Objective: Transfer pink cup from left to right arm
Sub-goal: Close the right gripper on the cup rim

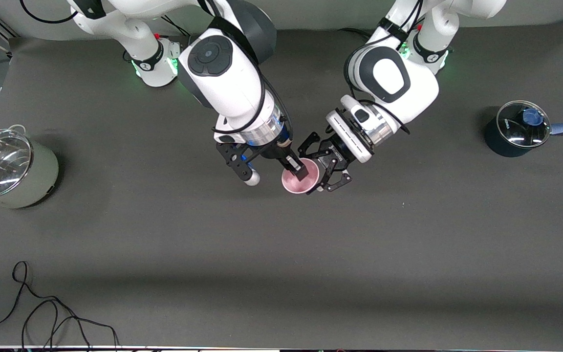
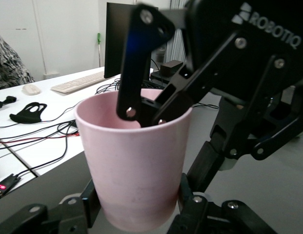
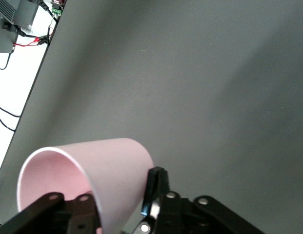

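Between the left gripper's [image 1: 321, 172] closed fingers, the cup [image 1: 300, 177] is held above the worktop [image 1: 281, 254]. One right gripper [image 1: 297, 166] finger is inside the rim, not yet clamped; release should be delayed until the clamp is confirmed.

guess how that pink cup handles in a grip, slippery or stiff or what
The pink cup looks like thin smooth plastic, so probably light and a bit slippery. Its tapered sides could let it slide in the left gripper. With the right gripper about to pinch the rim, the wall may flex slightly.
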`<state>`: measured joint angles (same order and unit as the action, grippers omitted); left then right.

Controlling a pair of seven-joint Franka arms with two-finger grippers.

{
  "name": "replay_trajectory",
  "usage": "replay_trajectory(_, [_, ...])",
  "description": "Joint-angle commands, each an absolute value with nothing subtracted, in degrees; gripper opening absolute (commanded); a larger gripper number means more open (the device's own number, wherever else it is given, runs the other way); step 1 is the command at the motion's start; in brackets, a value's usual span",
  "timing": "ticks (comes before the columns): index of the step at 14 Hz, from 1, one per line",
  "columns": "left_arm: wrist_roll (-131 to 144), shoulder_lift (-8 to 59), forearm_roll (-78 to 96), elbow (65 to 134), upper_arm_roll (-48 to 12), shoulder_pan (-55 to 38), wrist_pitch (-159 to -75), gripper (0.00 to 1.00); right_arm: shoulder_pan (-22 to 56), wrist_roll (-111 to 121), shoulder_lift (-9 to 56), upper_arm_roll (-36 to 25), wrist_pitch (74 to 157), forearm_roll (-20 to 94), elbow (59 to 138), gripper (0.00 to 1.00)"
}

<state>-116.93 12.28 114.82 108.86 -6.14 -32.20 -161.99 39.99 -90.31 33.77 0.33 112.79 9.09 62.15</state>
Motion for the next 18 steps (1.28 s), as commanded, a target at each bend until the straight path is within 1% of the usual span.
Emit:
replay_trajectory(1, [-117.0, 10.9, 116.1, 109.3, -5.8, -32.9, -162.8, 0.48, 39.5, -87.7, 33.8, 0.5, 112.1, 9.3, 60.9, 0.00])
replay_trajectory(3, [-117.0, 10.9, 116.1, 109.2, -5.8, -32.9, -162.8, 0.62, 39.2, -87.3, 33.7, 0.4, 112.1, 9.4, 60.8, 0.00])
replay_trajectory(5, [-117.0, 10.9, 116.1, 109.1, -5.8, -32.9, -162.8, 0.68, 39.2, -87.3, 33.6, 0.4, 112.1, 9.4, 60.8, 0.00])
replay_trajectory(7, [-117.0, 11.0, 116.1, 109.1, -5.7, -32.9, -163.0, 0.77, 39.2, -87.4, 33.6, 0.4, 112.1, 9.4, 60.8, 0.00])
replay_trajectory(8, [-117.0, 11.0, 116.1, 109.1, -5.8, -32.9, -163.0, 0.86, 39.2, -87.4, 33.6, 0.4, 112.1, 9.4, 60.8, 0.00])
replay_trajectory(11, [-116.9, 11.0, 116.1, 109.0, -5.8, -32.8, -163.0, 0.99, 39.2, -87.4, 33.6, 0.4, 112.1, 9.4, 60.8, 0.00])
replay_trajectory(17, [-116.9, 11.0, 116.1, 109.0, -5.7, -32.7, -163.0, 0.99, 39.0, -87.1, 33.5, 0.3, 112.0, 9.4, 60.9, 0.00])
replay_trajectory(18, [-116.9, 11.0, 116.0, 109.2, -5.7, -32.6, -163.0, 0.99, 38.4, -85.5, 33.3, 0.0, 110.9, 9.5, 60.9, 0.00])
